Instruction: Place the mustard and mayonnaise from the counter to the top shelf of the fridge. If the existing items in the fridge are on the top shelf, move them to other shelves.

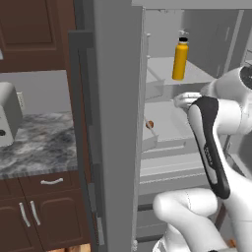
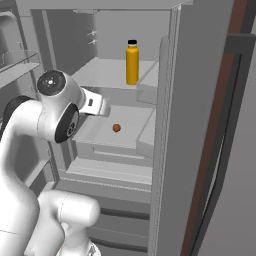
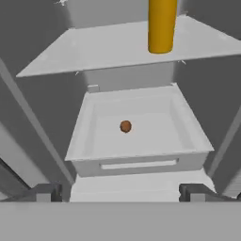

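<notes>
The fridge (image 1: 115, 123) stands open in front of me. A tall orange-yellow bottle with a black cap (image 1: 180, 60) (image 2: 132, 63) (image 3: 162, 26) stands upright on the top shelf (image 3: 103, 47) (image 2: 102, 74). Below it, a small brown ball (image 3: 125, 126) (image 2: 116, 128) (image 1: 149, 124) lies in a tray-like drawer (image 3: 141, 162). My gripper (image 3: 121, 192) is open with nothing between its fingertips, higher than the drawer's front and a short way back from it. The mustard and mayonnaise are out of view. The grey marbled counter (image 1: 39, 142) lies left of the fridge.
The open fridge door (image 2: 200, 125) rises close on the right. A pale appliance (image 1: 7, 118) sits on the counter's left end, over dark brown cabinets (image 1: 44, 211). More pale shelves and drawers (image 2: 115, 170) lie beneath the tray drawer.
</notes>
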Available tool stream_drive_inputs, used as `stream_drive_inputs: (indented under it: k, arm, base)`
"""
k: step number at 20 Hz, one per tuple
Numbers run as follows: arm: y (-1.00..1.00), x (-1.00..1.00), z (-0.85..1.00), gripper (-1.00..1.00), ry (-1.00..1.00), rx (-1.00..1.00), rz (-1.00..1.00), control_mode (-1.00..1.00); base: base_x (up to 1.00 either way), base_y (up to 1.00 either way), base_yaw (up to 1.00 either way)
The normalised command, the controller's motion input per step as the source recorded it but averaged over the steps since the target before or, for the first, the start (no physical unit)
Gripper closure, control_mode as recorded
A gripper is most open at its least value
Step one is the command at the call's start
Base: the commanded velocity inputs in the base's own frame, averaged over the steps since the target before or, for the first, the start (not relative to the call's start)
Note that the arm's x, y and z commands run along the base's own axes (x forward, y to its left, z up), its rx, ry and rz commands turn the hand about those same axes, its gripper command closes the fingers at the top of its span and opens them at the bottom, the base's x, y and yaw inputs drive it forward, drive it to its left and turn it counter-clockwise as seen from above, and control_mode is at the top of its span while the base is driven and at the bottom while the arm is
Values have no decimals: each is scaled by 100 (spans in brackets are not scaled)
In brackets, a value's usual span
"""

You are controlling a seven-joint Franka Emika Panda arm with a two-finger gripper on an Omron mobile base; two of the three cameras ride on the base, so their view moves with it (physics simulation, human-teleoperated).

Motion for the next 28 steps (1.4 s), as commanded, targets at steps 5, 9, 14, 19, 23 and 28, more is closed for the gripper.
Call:
stream_drive_inputs:
  k: [5, 9, 14, 19, 23, 28]
  arm:
    - [-65, -1, 88, -100, -10, 8, -25, -100]
    - [-35, 19, 69, -100, 1, 6, -14, -100]
    - [-4, 49, 29, -100, 7, 0, 0, -100]
    - [0, 59, 0, -100, 6, 0, 0, -100]
    - [0, 65, -8, -100, 0, 0, 0, -100]
    - [-4, 55, -27, -100, 0, -3, 1, -100]
  base:
    - [0, 0, 0]
    - [0, 0, 0]
    - [0, 0, 0]
    - [0, 0, 0]
    - [0, 0, 0]
    - [0, 0, 0]
